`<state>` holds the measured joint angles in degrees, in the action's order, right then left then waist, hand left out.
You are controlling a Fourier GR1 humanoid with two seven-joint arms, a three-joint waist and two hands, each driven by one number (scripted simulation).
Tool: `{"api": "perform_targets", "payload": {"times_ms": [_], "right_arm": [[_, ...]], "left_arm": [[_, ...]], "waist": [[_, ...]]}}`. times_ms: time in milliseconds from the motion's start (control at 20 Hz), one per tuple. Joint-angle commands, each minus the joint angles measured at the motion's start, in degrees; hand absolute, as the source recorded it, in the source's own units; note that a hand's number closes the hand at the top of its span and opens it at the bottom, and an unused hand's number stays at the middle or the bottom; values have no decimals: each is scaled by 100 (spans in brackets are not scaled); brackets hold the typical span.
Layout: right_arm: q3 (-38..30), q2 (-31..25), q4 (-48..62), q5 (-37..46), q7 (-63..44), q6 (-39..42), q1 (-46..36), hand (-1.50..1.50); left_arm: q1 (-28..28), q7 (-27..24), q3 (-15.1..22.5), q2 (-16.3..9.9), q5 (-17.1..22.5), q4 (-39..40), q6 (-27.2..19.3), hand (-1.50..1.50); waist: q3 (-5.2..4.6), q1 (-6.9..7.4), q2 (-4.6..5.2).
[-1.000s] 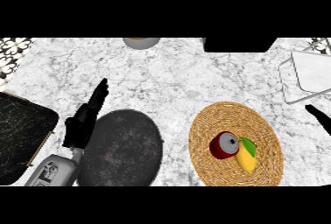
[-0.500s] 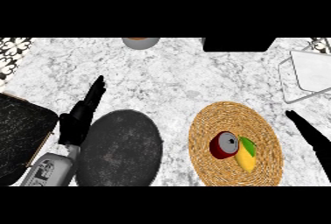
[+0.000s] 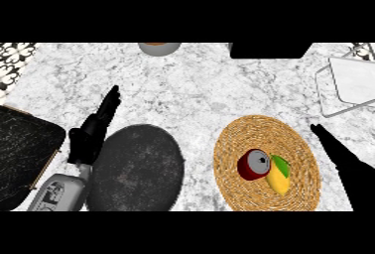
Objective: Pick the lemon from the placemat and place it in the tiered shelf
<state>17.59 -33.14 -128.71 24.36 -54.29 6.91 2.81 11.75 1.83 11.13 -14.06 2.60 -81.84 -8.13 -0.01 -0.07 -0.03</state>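
Observation:
A yellow lemon (image 3: 279,181) with a green patch lies on the round woven placemat (image 3: 265,134), touching a red can (image 3: 254,164) on its left. My right hand (image 3: 343,160) comes in from the lower right, fingers straight, just right of the placemat and apart from the lemon. My left hand (image 3: 93,130) rests open at the left, fingers pointing up, beside a dark round plate (image 3: 138,168). The white wire tiered shelf (image 3: 348,85) stands at the right edge, partly cut off.
A black slab-like tray (image 3: 22,149) lies at the far left. A grey bowl (image 3: 159,47) and a black box (image 3: 268,50) sit along the counter's back edge. Patterned tiles show at the top left corner.
My right hand has moved further in from the right edge, up and left toward the placemat. The left hand has shifted slightly. The lemon and can have not moved.

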Motion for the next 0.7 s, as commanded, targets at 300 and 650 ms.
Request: {"api": "perform_targets", "payload": {"times_ms": [300,650], "right_arm": [[-238,736,321,291,-78,728,-251,-150],[-364,1019,756,711,396,878,-116,-150]], "left_arm": [[146,-98,-278,320,-306,315,266,0],[-63,-133,-485,356,-337,116,500,0]], "waist": [[0,-1,3],[1,3,2]]}}
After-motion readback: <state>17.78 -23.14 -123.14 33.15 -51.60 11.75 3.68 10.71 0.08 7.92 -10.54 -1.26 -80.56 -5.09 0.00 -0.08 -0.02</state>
